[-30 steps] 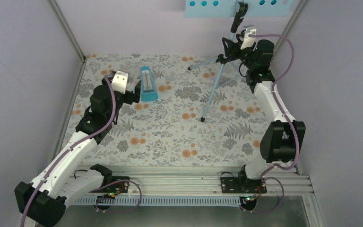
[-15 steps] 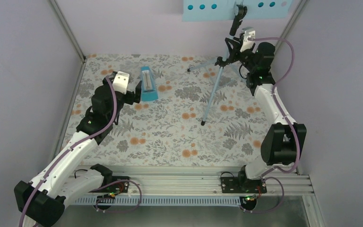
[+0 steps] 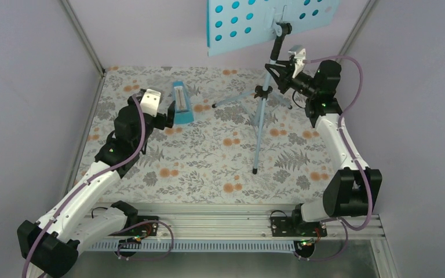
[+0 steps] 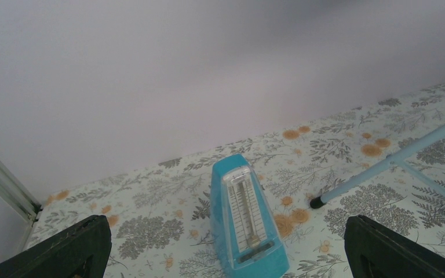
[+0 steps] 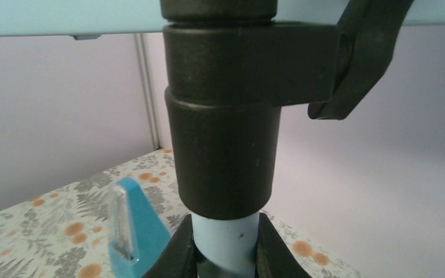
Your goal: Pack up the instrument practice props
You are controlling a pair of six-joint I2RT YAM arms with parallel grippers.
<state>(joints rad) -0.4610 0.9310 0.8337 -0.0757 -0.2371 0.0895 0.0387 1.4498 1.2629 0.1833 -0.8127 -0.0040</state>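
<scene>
The light blue music stand (image 3: 260, 119) is up on its tripod legs, its perforated desk (image 3: 249, 23) high at the back. My right gripper (image 3: 273, 72) is shut on the stand's pole just under a black collar (image 5: 223, 116). In the right wrist view both fingers (image 5: 177, 255) press against the pale blue pole (image 5: 225, 237). The small blue wedge-shaped metronome (image 3: 181, 103) stands upright on the floral table at the back left. My left gripper (image 3: 165, 116) hovers well above and short of it, open. In the left wrist view the metronome (image 4: 246, 223) sits between the wide-apart fingers (image 4: 64, 249), untouched.
The floral table cover (image 3: 208, 168) is walled by lilac panels on the left, back and right. One stand leg (image 4: 382, 168) reaches toward the metronome, its black foot close to it. A metal rail (image 3: 220, 229) runs along the near edge.
The right gripper has shut on the stand's pole and the stand has shifted toward the near left, so more of the desk shows. The left arm has barely moved.
</scene>
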